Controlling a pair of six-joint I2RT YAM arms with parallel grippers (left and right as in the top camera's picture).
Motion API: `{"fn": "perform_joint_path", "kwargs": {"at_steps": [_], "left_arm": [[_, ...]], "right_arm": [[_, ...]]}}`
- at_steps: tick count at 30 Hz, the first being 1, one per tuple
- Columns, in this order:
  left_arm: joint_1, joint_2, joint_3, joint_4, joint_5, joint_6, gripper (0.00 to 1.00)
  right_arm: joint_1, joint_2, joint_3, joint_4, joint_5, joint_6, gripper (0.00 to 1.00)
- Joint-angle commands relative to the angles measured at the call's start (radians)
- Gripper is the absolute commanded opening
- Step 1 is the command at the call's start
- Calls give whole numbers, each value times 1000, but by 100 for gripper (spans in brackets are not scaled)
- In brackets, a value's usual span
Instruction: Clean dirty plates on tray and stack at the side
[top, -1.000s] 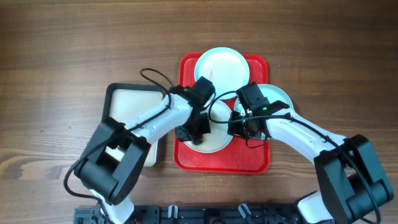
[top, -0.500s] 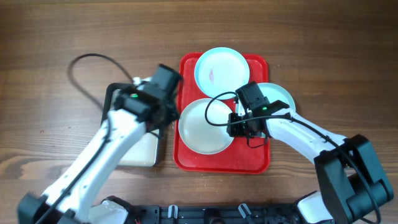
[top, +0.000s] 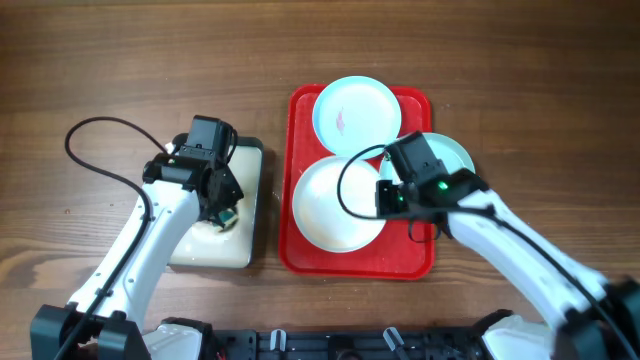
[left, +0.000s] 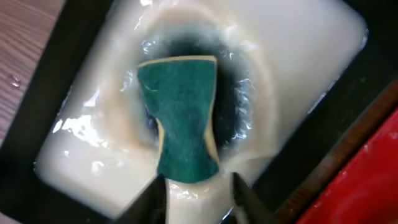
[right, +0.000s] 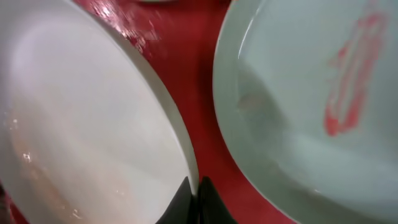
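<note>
The red tray (top: 306, 258) holds the white plate (top: 335, 205) at its front and a pale blue plate (top: 352, 112) with a red smear at its back. A second pale blue plate (top: 452, 153) lies over the tray's right rim. The back plate fills the right of the right wrist view (right: 292, 106), smeared red. My right gripper (top: 385, 196) is shut on the white plate's right rim (right: 93, 118), pinching its edge (right: 194, 190). My left gripper (top: 221, 203) is open over the cream tray. A green sponge (left: 180, 118) lies just beyond its fingertips (left: 196, 196).
The black-rimmed cream tray (top: 205, 250) stands left of the red tray, wet and shiny inside (left: 298, 56). The sponge shows green in the overhead view (top: 229, 216). Bare wooden table (top: 120, 60) lies around both trays. A black cable loops off the left arm.
My left arm has swung from the white plate leftward to the cream tray, and the sponge now lies there. My right gripper keeps hold of the white plate's rim; the plate looks slightly raised.
</note>
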Motion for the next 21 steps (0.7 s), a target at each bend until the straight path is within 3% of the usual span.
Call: {"fn": "perform_joint_path", "kwargs": {"at_steps": [1, 5, 7, 8, 10, 21], "left_arm": [[5, -15, 11, -1, 59, 73, 41], [5, -90, 74, -40, 88, 88, 51], [5, -156, 105, -52, 92, 88, 63], [5, -191, 110, -50, 92, 88, 71], [5, -259, 111, -46, 91, 88, 100], [5, -335, 111, -55, 91, 88, 100]], "right_arm": [[51, -118, 27, -35, 222, -3, 4], [147, -157, 60, -117, 471, 15, 4], [203, -157, 105, -178, 589, 33, 4], [229, -156, 131, -205, 644, 33, 4], [269, -154, 177, -243, 720, 31, 4], [473, -134, 200, -232, 979, -51, 4]]}}
